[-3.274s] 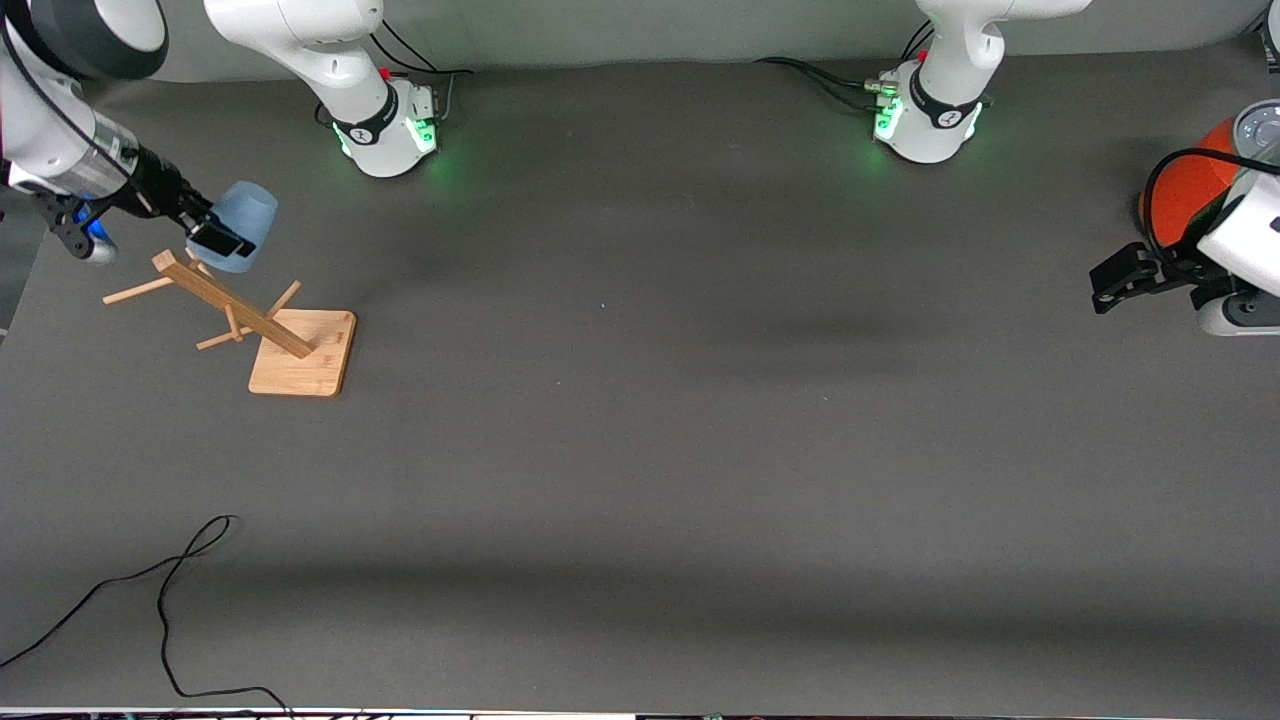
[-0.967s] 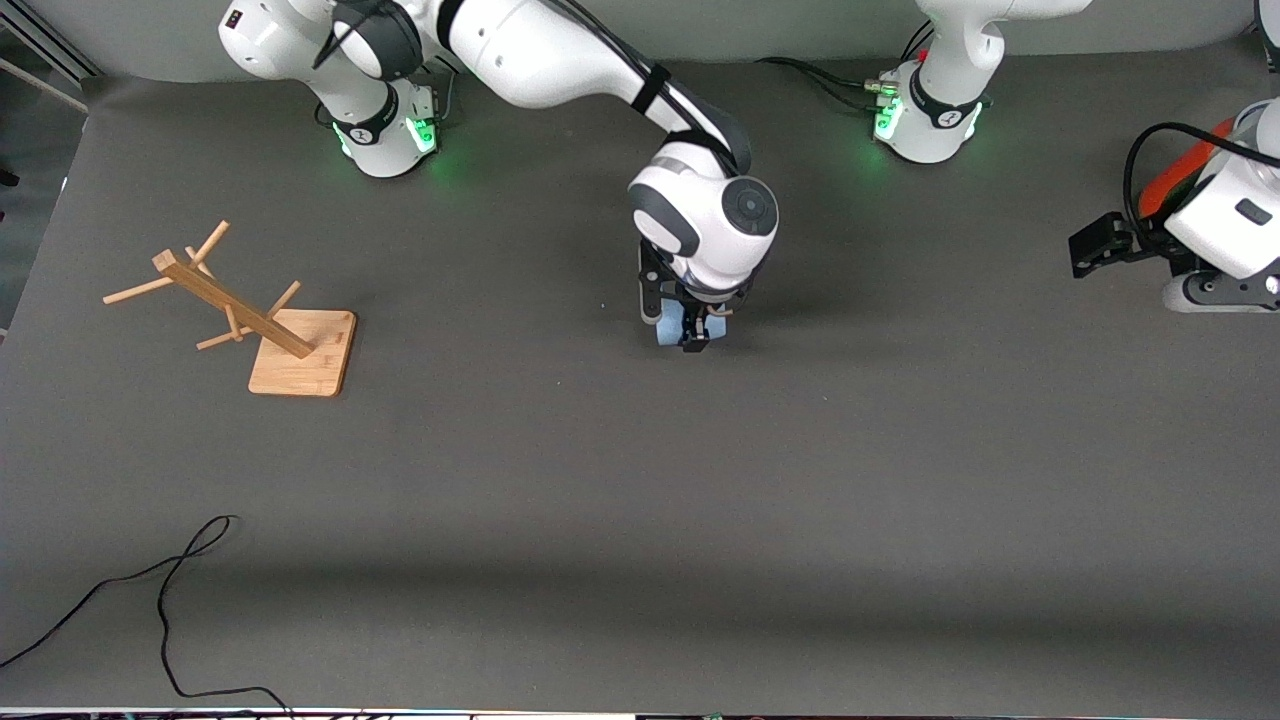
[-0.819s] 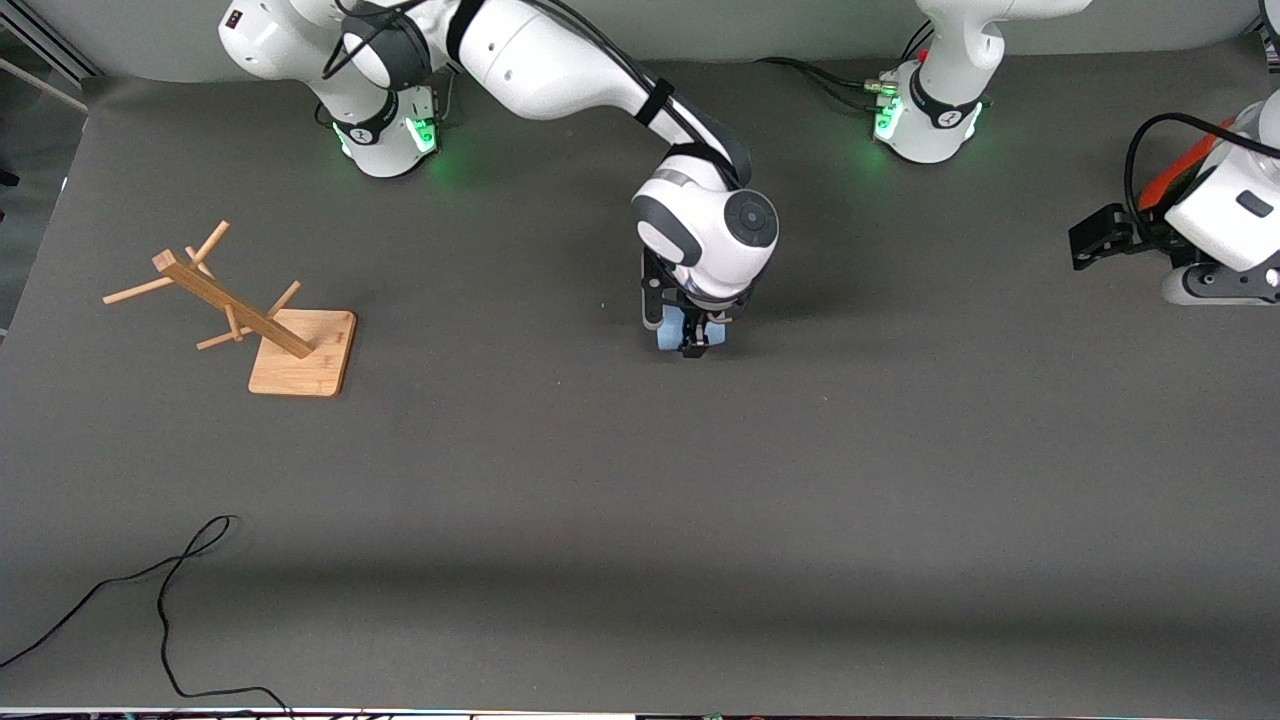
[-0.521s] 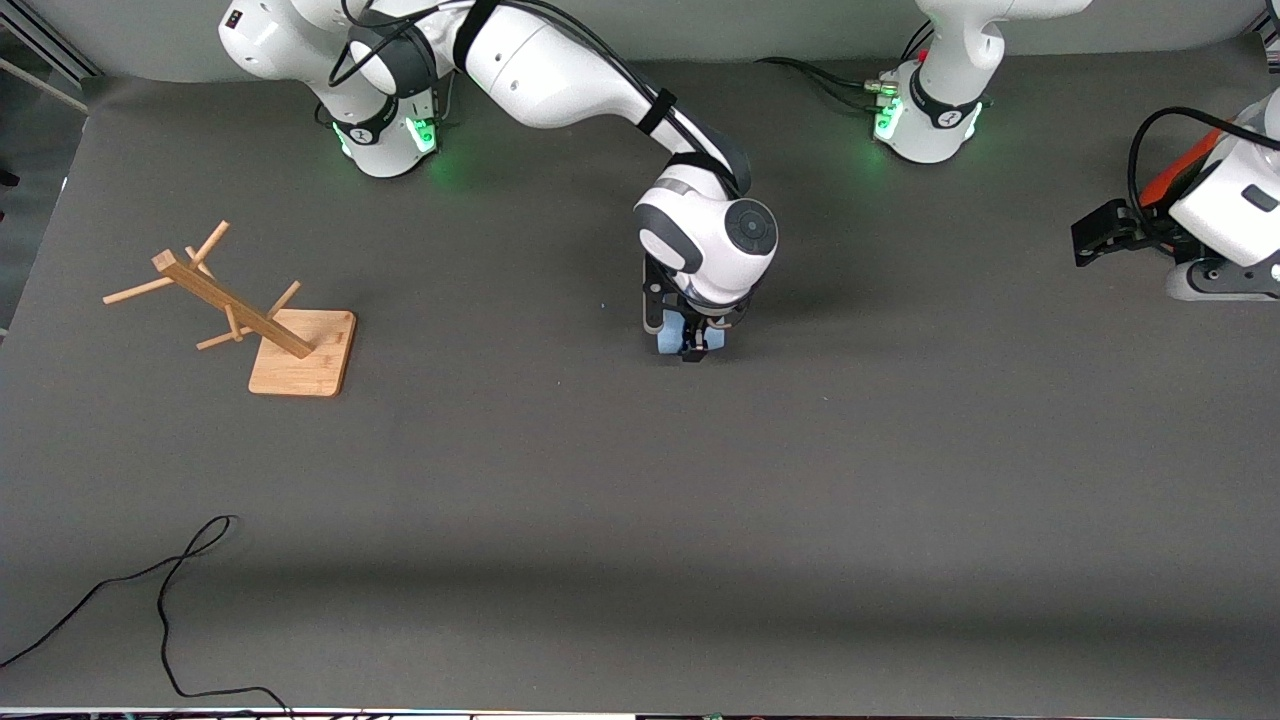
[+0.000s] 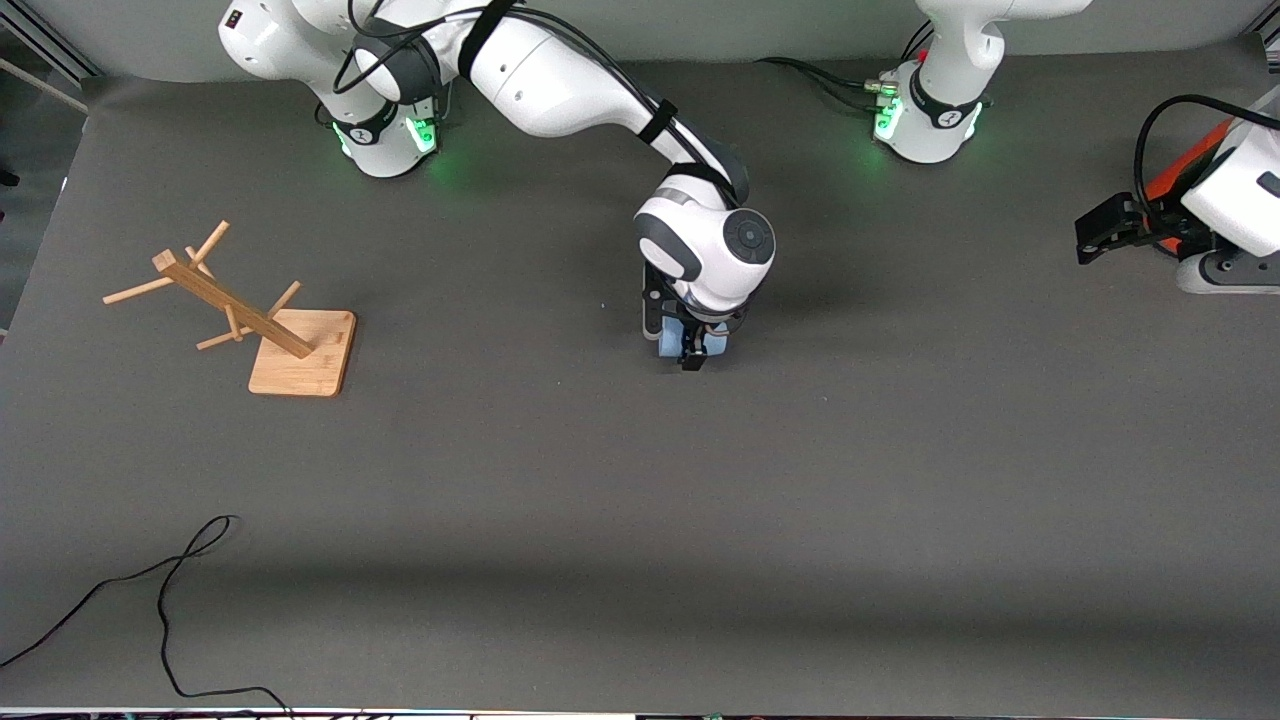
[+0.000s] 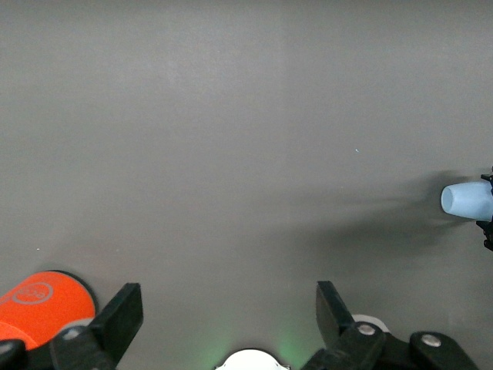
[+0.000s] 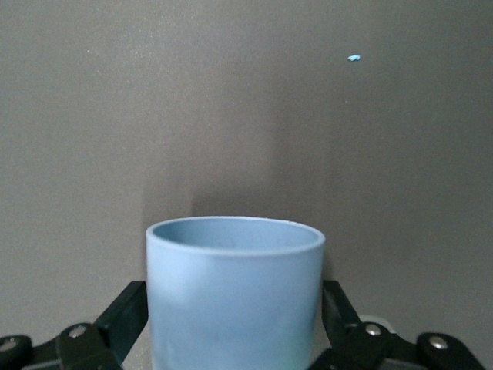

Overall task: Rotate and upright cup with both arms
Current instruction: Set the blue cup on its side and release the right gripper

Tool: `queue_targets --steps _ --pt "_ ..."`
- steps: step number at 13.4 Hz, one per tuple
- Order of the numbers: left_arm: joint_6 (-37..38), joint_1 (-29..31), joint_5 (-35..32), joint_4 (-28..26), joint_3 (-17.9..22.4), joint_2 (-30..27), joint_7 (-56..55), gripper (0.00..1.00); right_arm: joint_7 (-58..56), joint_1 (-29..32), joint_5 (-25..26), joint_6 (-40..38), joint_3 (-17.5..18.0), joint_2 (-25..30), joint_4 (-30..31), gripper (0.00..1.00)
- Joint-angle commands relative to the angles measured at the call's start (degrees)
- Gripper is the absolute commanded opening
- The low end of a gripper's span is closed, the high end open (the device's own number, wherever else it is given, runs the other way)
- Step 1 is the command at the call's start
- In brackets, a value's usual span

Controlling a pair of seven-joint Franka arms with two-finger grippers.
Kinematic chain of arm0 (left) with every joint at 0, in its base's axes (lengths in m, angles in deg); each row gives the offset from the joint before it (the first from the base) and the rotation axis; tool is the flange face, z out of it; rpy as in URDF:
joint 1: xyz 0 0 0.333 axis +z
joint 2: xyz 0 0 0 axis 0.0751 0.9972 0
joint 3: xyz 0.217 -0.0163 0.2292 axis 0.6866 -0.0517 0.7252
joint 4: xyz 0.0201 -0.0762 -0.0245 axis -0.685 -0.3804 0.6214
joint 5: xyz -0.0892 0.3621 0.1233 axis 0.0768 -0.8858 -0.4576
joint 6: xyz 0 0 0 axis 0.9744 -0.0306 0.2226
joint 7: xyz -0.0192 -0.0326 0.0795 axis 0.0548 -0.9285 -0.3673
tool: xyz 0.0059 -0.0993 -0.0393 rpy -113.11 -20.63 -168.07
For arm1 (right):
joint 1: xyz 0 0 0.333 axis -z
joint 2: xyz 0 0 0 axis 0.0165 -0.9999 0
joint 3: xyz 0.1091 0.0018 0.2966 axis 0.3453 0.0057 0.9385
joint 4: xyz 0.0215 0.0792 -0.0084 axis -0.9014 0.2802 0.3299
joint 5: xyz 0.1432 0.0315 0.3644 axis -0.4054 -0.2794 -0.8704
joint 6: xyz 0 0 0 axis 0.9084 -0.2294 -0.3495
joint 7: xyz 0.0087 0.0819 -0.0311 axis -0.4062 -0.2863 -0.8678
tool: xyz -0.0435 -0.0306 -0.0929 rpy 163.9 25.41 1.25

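Flanking the cup (image 7: 235,297) with a gap on either side, the right gripper's (image 5: 692,347) jaws stand spread and hold nothing. That cup lies on the table (image 5: 640,470) mid-way between the arms' ends. Over the table's left-arm end, the left gripper (image 5: 1098,229) waits with jaws wide apart, just beside the orange-red can (image 6: 38,304). A wooden rack (image 5: 262,325) stands toward the right arm's end.
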Motion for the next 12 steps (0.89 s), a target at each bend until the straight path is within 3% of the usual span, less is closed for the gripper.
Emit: queue_targets --steps 1,6,9,12 --pt "0.4 -0.4 1.3 1.1 0.4 0.2 -0.2 1.00 1.2 -0.2 0.4 -0.3 -0.4 -0.2 -1.8 1.00" --pt "0.2 -0.4 2.1 1.3 0.4 0.4 -0.5 1.00 0.7 -0.4 0.2 -5.7 -0.3 5.1 -1.7 1.00" --pt "0.7 -0.3 2.5 1.3 0.5 0.1 -0.4 1.00 -1.7 0.0 -0.1 -12.7 -0.2 11.9 -1.7 1.00" --pt "0.6 -0.3 2.9 1.3 0.5 0.1 -0.4 1.00 -12.8 1.1 0.4 -21.3 -0.9 19.4 -1.1 1.00"
